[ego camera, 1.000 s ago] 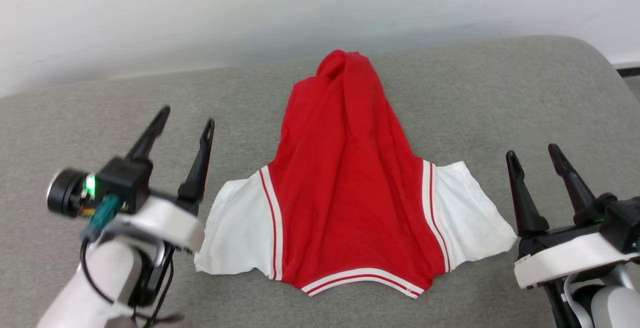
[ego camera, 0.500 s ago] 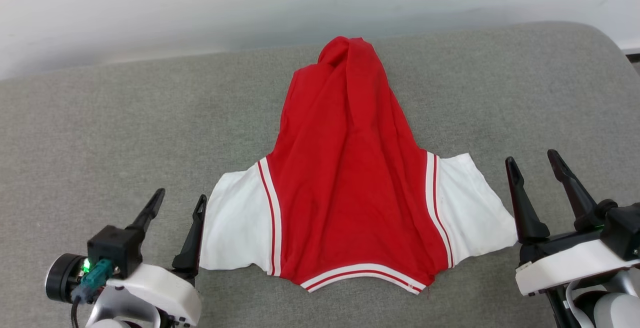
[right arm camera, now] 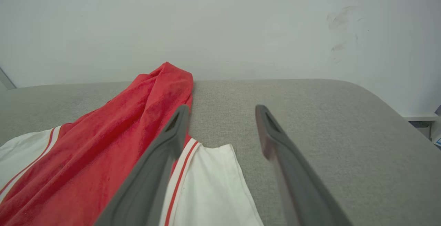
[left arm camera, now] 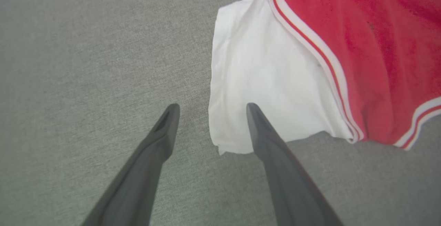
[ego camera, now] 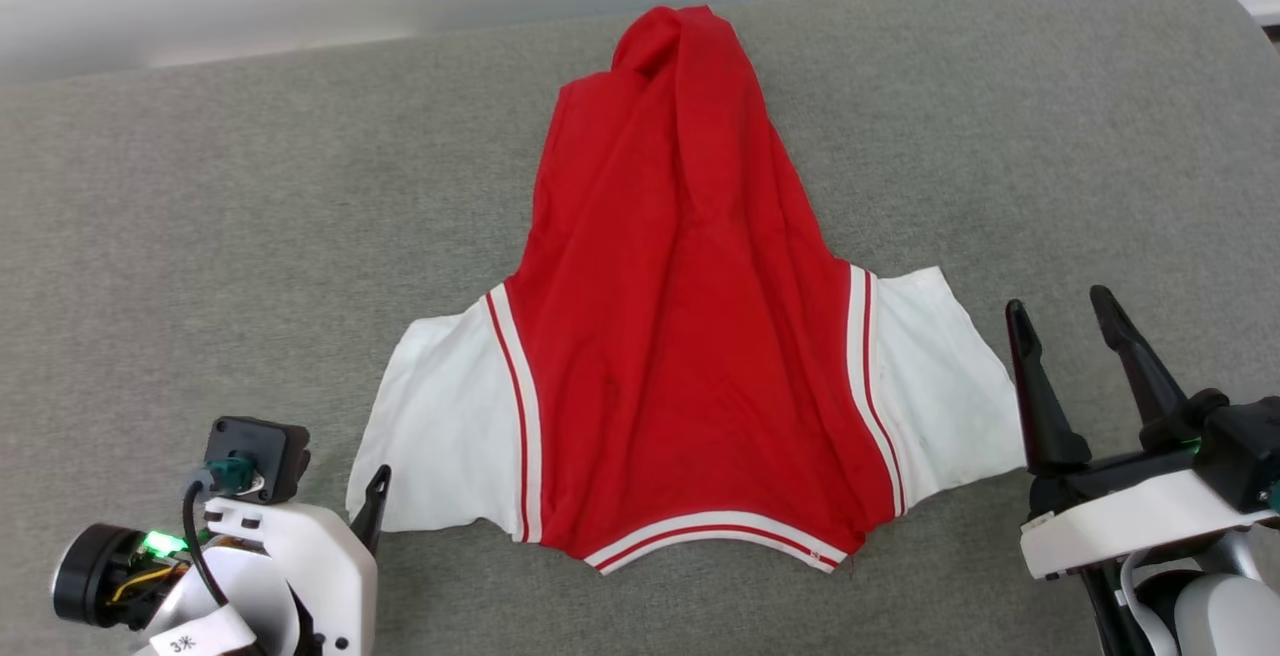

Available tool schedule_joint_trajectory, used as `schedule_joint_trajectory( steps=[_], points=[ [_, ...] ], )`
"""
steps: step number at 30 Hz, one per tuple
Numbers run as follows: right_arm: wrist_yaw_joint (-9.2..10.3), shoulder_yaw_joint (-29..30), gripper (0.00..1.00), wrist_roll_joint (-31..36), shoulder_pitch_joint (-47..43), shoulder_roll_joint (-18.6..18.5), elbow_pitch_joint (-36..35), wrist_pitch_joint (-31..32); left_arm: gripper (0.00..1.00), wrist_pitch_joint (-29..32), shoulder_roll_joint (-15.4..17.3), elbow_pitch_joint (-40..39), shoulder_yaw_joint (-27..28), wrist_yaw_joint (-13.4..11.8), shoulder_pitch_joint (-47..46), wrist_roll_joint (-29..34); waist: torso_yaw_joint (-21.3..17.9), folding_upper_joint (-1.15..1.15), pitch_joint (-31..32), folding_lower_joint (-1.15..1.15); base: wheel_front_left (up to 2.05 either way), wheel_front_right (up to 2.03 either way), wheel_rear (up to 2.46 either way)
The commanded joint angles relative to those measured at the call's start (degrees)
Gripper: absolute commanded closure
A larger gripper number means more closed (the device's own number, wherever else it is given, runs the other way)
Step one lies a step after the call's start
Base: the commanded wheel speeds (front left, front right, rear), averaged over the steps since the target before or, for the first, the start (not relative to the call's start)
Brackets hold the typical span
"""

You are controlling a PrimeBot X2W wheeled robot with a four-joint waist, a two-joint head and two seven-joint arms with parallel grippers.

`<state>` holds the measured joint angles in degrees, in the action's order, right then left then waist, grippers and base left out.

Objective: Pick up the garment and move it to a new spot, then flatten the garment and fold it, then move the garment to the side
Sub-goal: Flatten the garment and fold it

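The garment (ego camera: 680, 336) lies on the grey cushion, red with white short sleeves and striped trim. Its collar end is nearest me and its red body is bunched narrow toward the wall. The left gripper (left arm camera: 212, 107) is open, low at the outer edge of the left sleeve (left arm camera: 262, 81). One of its fingers (left arm camera: 272, 143) lies over the white cloth and the other over bare cushion. In the head view one left fingertip (ego camera: 377, 496) shows beside that sleeve. The right gripper (ego camera: 1058, 301) stands open just right of the right sleeve (ego camera: 930, 376), holding nothing. The garment (right arm camera: 120, 133) also lies left of the right gripper (right arm camera: 223, 107).
The grey cushion (ego camera: 200, 236) spreads wide on both sides of the garment. Its rounded right corner (ego camera: 1230, 26) drops off at the far right. A white wall (right arm camera: 241, 22) rises directly behind the cushion's far edge.
The left gripper has dropped down and back toward me, ending at the left sleeve's edge. The head camera has tilted down, shifting the picture. The right gripper has dropped a little.
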<state>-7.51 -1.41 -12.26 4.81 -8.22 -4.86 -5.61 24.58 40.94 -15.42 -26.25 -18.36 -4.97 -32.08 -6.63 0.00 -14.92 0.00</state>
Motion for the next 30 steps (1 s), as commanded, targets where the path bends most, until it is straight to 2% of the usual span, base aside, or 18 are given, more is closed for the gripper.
schedule_joint_trajectory(
  steps=[1,7,11,16,18,19,22,24,30],
  points=[
    [0.04,-0.24,0.00,0.02,0.84,0.40,0.29,-0.48,0.00,0.72,-0.27,-0.37,-0.15,-0.40,0.53,-0.68,-0.71,0.00,-0.82,0.00,0.00,0.00,0.00],
    [0.04,-0.12,0.00,0.07,1.38,0.64,0.91,-1.31,0.00,3.67,-0.14,0.59,-0.57,-0.92,0.84,-1.89,-1.85,0.00,-3.05,0.00,0.00,0.00,0.00],
    [0.04,-0.12,0.00,0.03,2.09,0.71,1.16,-1.69,0.00,4.74,0.50,3.70,-0.42,-2.27,0.78,-1.26,-2.48,0.00,-4.17,0.00,0.00,0.00,0.00],
    [0.04,0.05,0.00,0.15,2.36,0.75,1.66,-2.12,0.00,6.16,-0.26,7.33,-1.33,-1.46,2.28,-3.37,-2.85,0.00,-4.74,0.00,0.00,0.00,0.00],
    [0.04,0.12,0.00,0.26,2.37,0.66,1.87,-2.11,0.77,6.59,-0.80,8.46,-1.70,-0.79,2.64,-4.42,-2.91,0.00,-4.62,0.00,0.00,0.00,0.00],
    [0.04,0.15,0.00,0.33,2.32,0.58,1.95,-2.03,1.00,6.48,-1.16,8.77,-1.80,-0.45,2.74,-4.87,-2.90,0.00,-4.46,0.00,0.00,0.00,0.00],
    [0.04,0.46,0.00,0.80,2.14,-0.13,2.04,-1.65,1.00,4.97,-2.07,8.68,-1.53,0.25,2.42,-5.64,-2.59,0.00,-3.46,0.00,0.00,0.00,0.00],
    [0.04,0.55,0.00,0.83,1.68,-0.96,2.22,-0.40,1.00,3.16,-2.31,7.96,-0.36,-0.14,1.98,-5.52,-2.20,0.00,-2.43,0.00,0.00,0.00,0.00],
    [0.03,-0.09,0.00,-0.71,-0.65,-7.99,4.19,12.07,1.00,-1.26,-1.80,3.33,2.87,-1.69,2.47,-4.98,-0.58,0.00,1.32,0.00,0.00,0.00,0.00]
  ],
)
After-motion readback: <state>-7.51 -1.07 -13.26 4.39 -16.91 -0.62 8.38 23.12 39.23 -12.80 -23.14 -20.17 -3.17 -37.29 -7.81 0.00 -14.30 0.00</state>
